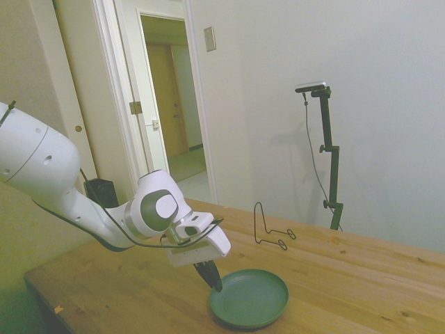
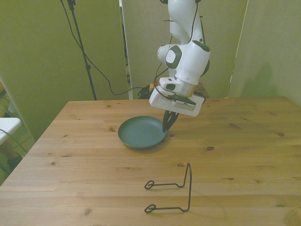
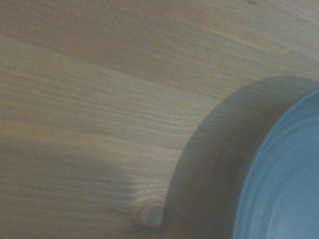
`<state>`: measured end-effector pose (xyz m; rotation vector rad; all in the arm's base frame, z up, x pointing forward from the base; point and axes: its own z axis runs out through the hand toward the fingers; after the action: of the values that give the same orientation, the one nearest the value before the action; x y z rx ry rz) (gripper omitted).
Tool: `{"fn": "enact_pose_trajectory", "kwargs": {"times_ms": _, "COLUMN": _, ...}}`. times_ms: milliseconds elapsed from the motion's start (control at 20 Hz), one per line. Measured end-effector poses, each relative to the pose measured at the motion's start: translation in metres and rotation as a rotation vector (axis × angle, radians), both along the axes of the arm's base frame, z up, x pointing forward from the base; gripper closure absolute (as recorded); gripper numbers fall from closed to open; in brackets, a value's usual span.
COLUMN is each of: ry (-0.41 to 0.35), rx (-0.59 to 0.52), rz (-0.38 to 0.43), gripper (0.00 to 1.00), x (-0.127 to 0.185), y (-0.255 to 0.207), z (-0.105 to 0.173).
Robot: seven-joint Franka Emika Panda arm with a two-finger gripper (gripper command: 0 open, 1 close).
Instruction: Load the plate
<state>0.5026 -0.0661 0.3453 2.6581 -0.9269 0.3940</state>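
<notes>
- The round, shallow, matte teal-green plate lies flat on the pale wooden worktop, towards the front view's left of centre, with nothing on it.
- The white robot arm's hand points down at the plate's rim on the front view's right side; in the side view its dark fingers taper to a tip at the near edge of the plate.
- The fingers look pressed close together at that rim, but neither view shows clearly whether they pinch the edge or merely touch it, so the state cannot be told.
- The thin black wire stand sits well apart from the plate, and its upright loop holds nothing.
- The wrist view shows only a curve of the plate and bare wood beside it.
- Judged from this, the load is at its start: the plate is still down, and the lifting, carrying and setting into the stand all appear left to do.
</notes>
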Motion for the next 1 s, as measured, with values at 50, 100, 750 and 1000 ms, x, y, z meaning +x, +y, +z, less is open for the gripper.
{"fn": "enact_pose_trajectory", "kwargs": {"times_ms": 50, "ry": -0.007, "rx": 0.019, "rz": -0.008, "gripper": 1.0, "x": 0.002, "y": 0.0, "z": 0.004}}
{"fn": "enact_pose_trajectory", "kwargs": {"times_ms": 100, "ry": -0.015, "rx": 0.033, "rz": -0.013, "gripper": 1.0, "x": 0.004, "y": 0.0, "z": 0.009}}
{"fn": "enact_pose_trajectory", "kwargs": {"times_ms": 750, "ry": -0.117, "rx": 0.154, "rz": -0.046, "gripper": 1.0, "x": 0.021, "y": -0.003, "z": 0.085}}
{"fn": "enact_pose_trajectory", "kwargs": {"times_ms": 1000, "ry": -0.182, "rx": 0.266, "rz": -0.049, "gripper": 1.0, "x": 0.028, "y": -0.003, "z": 0.119}}
